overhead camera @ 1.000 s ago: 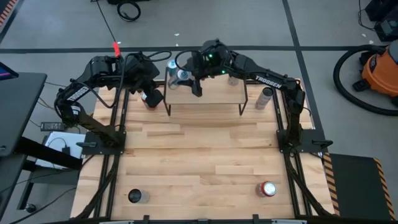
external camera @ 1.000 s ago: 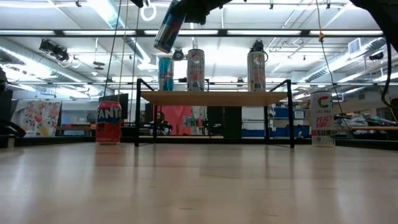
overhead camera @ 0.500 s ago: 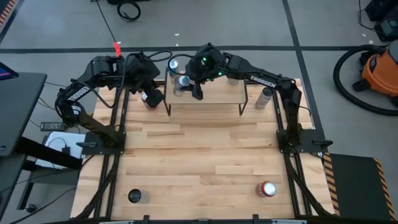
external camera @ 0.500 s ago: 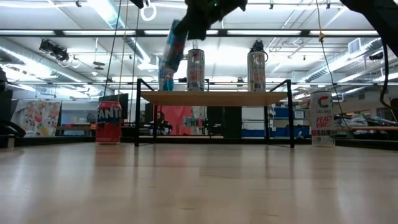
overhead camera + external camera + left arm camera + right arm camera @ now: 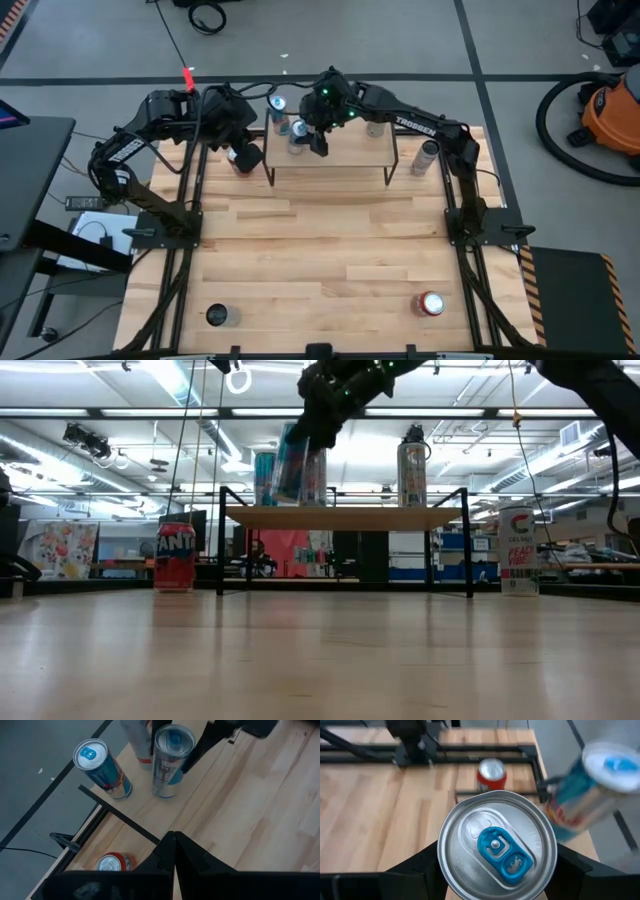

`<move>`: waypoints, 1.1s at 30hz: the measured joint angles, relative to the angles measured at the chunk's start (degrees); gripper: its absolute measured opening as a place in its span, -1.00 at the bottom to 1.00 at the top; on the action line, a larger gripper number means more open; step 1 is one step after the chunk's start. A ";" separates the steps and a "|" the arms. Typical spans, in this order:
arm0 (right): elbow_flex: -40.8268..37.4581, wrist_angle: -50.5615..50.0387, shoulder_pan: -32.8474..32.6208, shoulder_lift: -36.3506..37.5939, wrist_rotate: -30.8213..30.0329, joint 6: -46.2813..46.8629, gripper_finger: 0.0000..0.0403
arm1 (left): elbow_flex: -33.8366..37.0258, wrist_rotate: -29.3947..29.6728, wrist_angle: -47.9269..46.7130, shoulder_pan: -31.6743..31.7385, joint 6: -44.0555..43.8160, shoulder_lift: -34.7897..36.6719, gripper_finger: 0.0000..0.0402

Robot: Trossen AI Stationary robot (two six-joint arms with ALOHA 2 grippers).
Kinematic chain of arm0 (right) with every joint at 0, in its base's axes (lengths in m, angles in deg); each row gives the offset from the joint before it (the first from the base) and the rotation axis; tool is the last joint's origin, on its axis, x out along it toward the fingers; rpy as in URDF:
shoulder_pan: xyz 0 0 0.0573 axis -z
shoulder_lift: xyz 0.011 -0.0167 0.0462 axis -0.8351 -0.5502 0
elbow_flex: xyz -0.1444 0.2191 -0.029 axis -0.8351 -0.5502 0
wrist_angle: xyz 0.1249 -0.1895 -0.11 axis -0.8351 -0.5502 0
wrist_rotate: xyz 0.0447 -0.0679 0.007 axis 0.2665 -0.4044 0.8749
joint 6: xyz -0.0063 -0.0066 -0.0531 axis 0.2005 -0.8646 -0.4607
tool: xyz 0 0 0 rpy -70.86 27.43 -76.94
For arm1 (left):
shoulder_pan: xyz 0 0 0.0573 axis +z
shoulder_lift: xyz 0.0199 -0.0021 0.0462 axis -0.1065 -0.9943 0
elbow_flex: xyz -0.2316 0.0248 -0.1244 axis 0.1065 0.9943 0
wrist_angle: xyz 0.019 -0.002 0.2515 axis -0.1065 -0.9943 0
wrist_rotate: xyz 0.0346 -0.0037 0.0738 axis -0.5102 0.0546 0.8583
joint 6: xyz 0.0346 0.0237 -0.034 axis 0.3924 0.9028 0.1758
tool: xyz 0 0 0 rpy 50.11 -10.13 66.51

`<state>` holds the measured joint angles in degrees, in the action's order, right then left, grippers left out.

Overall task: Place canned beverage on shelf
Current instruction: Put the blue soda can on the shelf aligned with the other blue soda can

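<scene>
High view, right gripper (image 5: 318, 138): over the shelf (image 5: 350, 156), at its left part, fingers clamped on the silver-blue can (image 5: 297, 135).
High view, left gripper (image 5: 246, 155): beside the shelf's left end, above a red can (image 5: 239, 160).
Low view, silver-blue can (image 5: 292, 463): tilted, base at or just above the board; contact cannot be told. 3 more cans stand upright on the shelf (image 5: 345, 517); a white can (image 5: 517, 552) stands on the table to the right.
Left wrist view, left gripper (image 5: 171, 851): fingers pressed together, nothing between them. Blue can (image 5: 102, 768) stands near the board's corner.
Right wrist view, silver-blue can (image 5: 497, 851): lid fills the frame between the 2 fingers (image 5: 420, 870).
</scene>
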<state>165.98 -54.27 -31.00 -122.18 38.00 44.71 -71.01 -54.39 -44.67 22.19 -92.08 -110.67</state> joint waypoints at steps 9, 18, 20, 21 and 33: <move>-0.08 -0.76 -0.95 -0.27 -0.07 -0.50 0.25 | 0.00 0.00 -0.19 0.00 -0.01 0.00 -0.96; -0.08 -1.10 -2.32 -0.14 -4.31 -0.66 0.25 | 0.00 0.00 -0.19 0.00 -0.03 0.00 -0.96; -0.08 -1.34 -2.36 -0.12 -6.27 -0.66 0.25 | 0.00 0.00 -0.19 0.00 -0.03 0.00 -0.96; -0.08 -1.62 -2.34 -0.12 -6.71 -0.65 0.25 | 0.00 0.00 -0.19 0.00 -0.03 0.00 -0.96; -0.08 -2.89 -2.24 -0.05 -8.22 0.24 0.36 | 0.02 0.00 -0.19 0.00 -0.76 0.00 -0.96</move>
<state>165.90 -57.16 -33.23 -122.23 29.78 44.95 -70.99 -54.39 -44.87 22.19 -92.84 -110.67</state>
